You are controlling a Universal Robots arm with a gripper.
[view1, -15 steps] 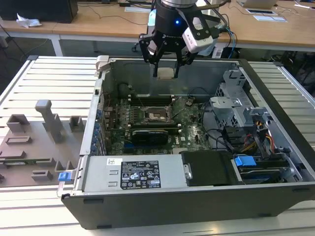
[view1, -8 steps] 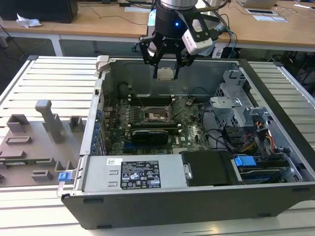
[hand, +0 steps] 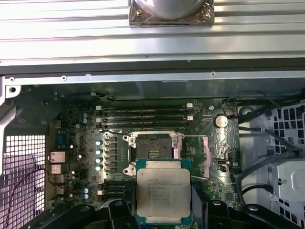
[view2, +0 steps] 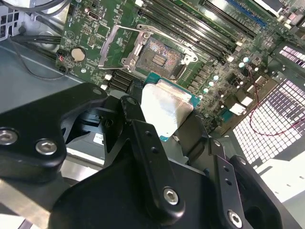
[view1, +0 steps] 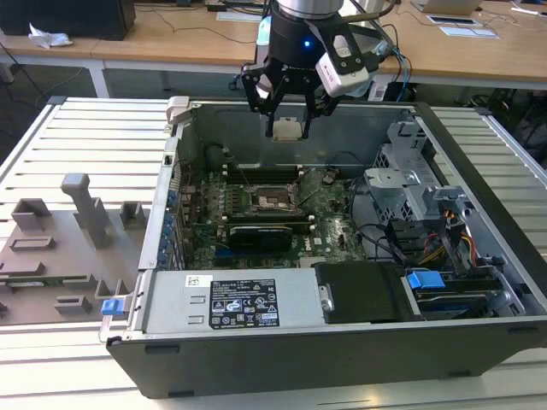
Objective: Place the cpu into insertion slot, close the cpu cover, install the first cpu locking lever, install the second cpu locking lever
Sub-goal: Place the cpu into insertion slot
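Laid flat on the slatted table (view1: 77, 128) with its side panel off: computer case (view1: 479, 196), presumably to turn the motherboard (view1: 205, 226) upward for a straight descent. Hanging by the case's far wall, well above the board: gripper (view1: 287, 126), clenched on the cpu (hand: 163, 193) by opposite edges, holding it level, likely for a flat drop-in. Lower down on the board: insertion slot (hand: 153, 148), dark, bare, not yet filled. Swung open just beside it, toward the exterior view's right: cpu cover (hand: 202, 155), apparently folded aside to leave the socket clear.
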